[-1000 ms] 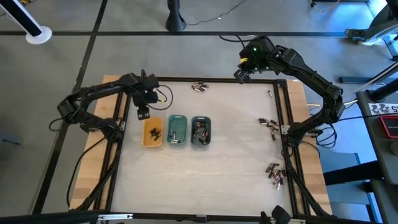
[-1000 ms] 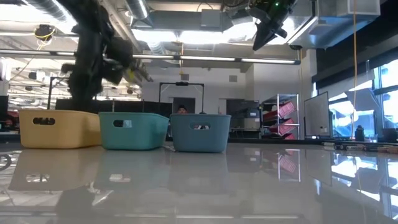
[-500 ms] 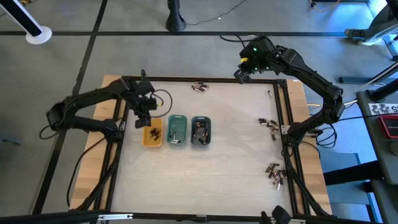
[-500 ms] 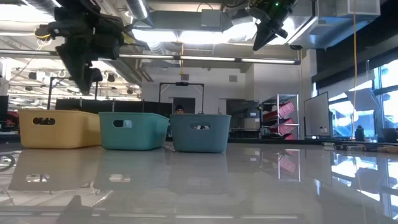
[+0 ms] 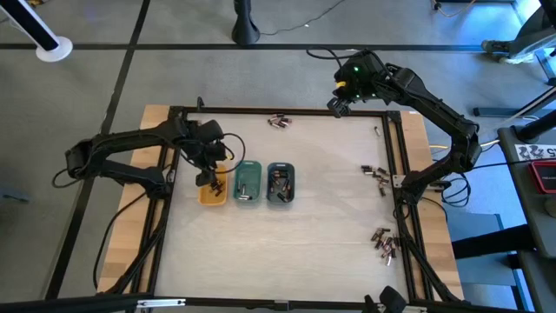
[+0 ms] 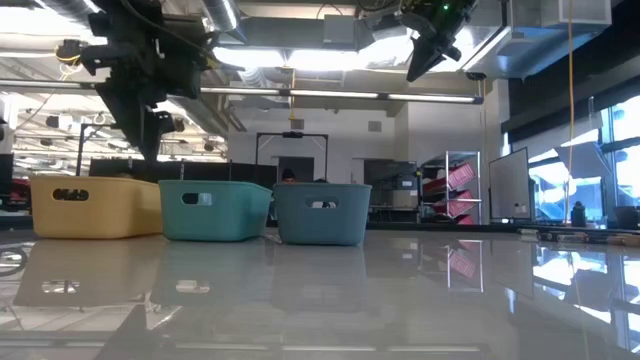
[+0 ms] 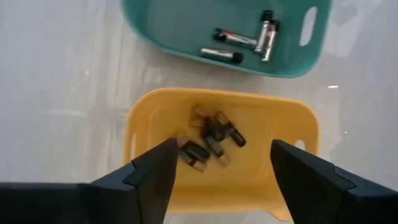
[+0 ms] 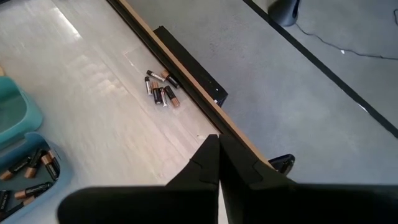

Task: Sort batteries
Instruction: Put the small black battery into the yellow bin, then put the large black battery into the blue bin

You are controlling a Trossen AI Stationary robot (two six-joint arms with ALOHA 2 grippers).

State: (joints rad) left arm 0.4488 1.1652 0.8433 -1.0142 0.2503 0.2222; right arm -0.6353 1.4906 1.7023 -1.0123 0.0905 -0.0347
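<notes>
Writing: no brand or label can be read on the small dark and copper-toned cylindrical batteries or the trays.
Left gripper: hangs over the small oblong yellow plastic tray, fingers spread apart, nothing between them.
Yellow tray contents: a few batteries, bunched near its middle.
Green oblong tray: just beside the yellow one, holding slim silvery batteries.
Grey-blue oblong tray: last in the row, with batteries inside.
Loose batteries: a cluster near the table's far wooden edge; two more groups along the right edge.
Right gripper: raised above the far right corner, fingers pressed together, empty.
Open room: the white tabletop in front of the trays lies bare.
</notes>
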